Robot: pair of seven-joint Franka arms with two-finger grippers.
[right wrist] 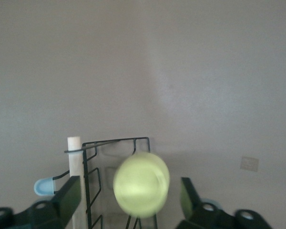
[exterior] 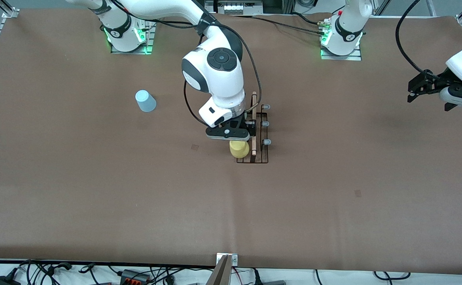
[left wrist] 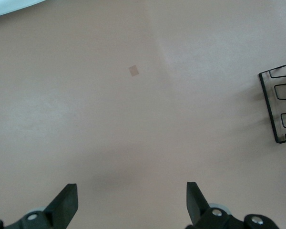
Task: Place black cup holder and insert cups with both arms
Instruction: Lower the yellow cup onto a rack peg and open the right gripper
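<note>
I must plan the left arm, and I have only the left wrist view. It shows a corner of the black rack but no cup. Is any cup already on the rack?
Observer: Yes. The yellow cup is on the black cup holder, at its end nearer the front camera.
Operator: Is the right arm holding it?
Observer: No. The right gripper is over it with fingers open, and the right wrist view shows a gap on each side of the cup.
Operator: Where are the other cups?
Observer: The light blue cup is on the table toward the right arm's end. I see no green one. Your left gripper waits open over the left arm's end.
</note>
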